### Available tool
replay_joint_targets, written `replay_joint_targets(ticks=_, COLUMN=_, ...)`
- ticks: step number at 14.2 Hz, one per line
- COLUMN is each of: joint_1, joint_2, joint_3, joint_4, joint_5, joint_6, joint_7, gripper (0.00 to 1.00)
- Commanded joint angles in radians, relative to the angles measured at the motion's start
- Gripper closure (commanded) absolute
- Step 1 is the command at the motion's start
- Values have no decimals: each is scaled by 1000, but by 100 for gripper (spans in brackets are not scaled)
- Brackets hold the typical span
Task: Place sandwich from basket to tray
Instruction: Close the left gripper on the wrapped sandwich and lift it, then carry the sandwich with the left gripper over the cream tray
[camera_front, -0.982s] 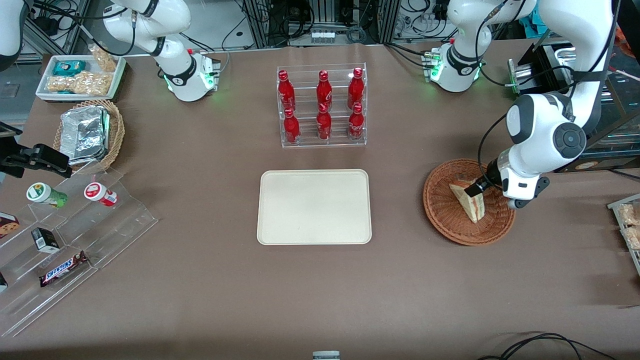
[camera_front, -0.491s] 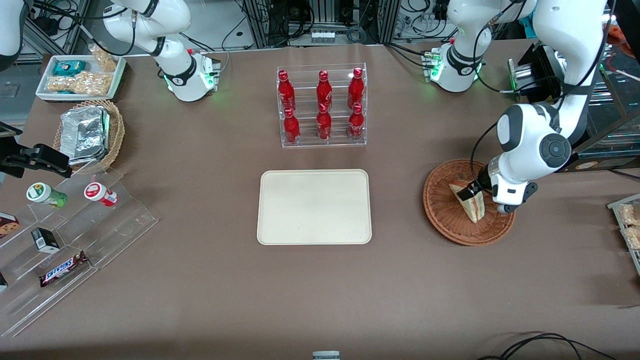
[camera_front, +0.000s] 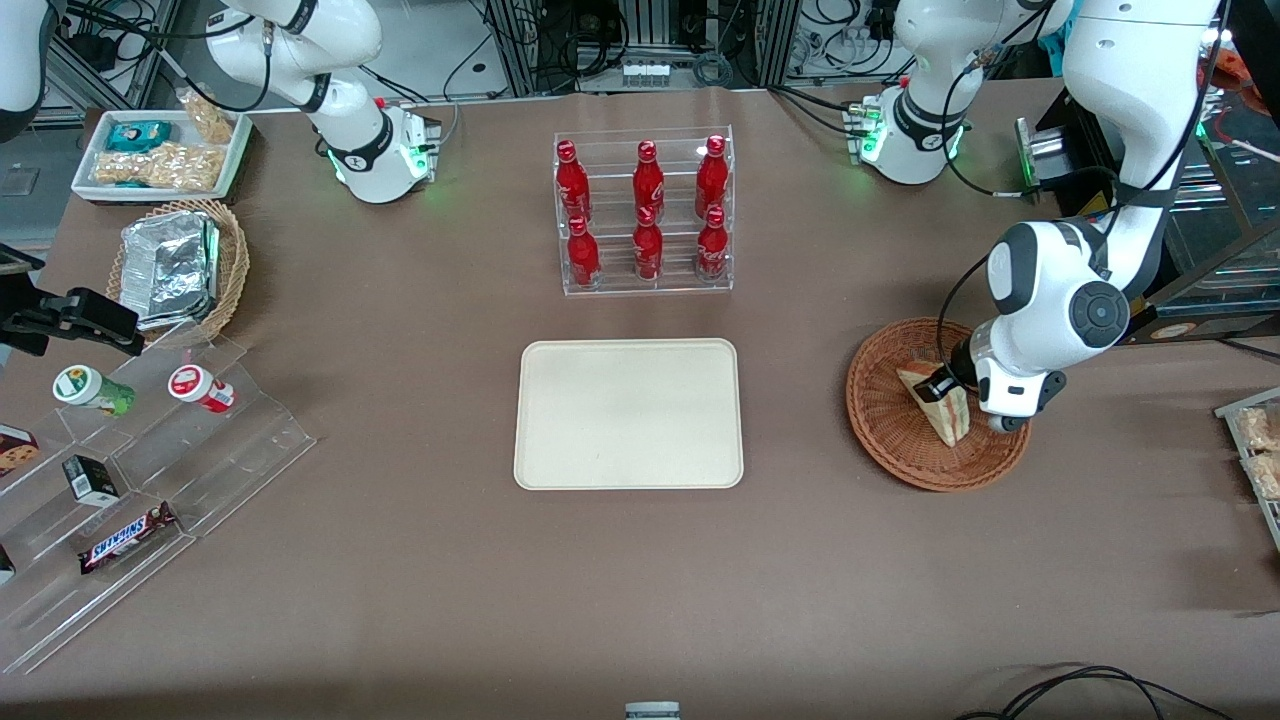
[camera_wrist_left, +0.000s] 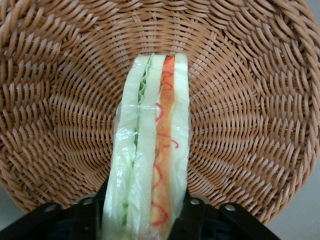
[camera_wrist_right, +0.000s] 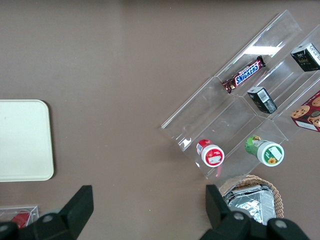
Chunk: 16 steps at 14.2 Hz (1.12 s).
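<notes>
In the basket (camera_front: 890, 420), end effector (camera_wrist_left: 144, 212) grips sandwich (camera_wrist_left: 150, 150) — fingertips hidden.

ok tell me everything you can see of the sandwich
The sandwich is a triangular wedge of pale white bread in clear wrap, with green lettuce-like and orange-red filling layers showing along its cut edge. It stands on edge in the reddish-brown wicker basket, toward the working arm's end of the table. The pincer straddles it, a finger on each bread face.
</notes>
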Motion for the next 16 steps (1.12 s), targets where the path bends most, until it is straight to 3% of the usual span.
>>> replay_joint_targets(ticks=1, joint_1=-1, joint_2=-7, joint_3=-1, joint_4=29, joint_5=-14, joint_6=-4, joint_7=-27, gripper=100)
replay_joint_targets(ticks=4, joint_1=-26, joint_2=-83, joint_3=-7, joint_4=64, joint_5=-4, joint_6=-88, joint_7=-42, gripper=100)
replay_joint_targets(ticks=8, joint_1=-232, joint_2=-136, joint_3=-7, joint_4=130, joint_5=15, joint_6=-145, joint_7=-143, gripper=100)
replay_joint_targets(ticks=11, joint_1=-458, joint_2=26, joint_3=-8, joint_4=387, joint_5=47, joint_6=-352, joint_7=-146, gripper=100)
replay_joint_targets(ticks=13, joint_1=-582, joint_2=157, joint_3=-8, joint_4=550, joint_5=59, joint_6=-369, joint_7=-224, gripper=100)
replay_joint_targets(ticks=16, joint_1=-713, joint_2=339, joint_3=-7, joint_4=742, joint_5=176, joint_6=-372, joint_7=-362, gripper=100)
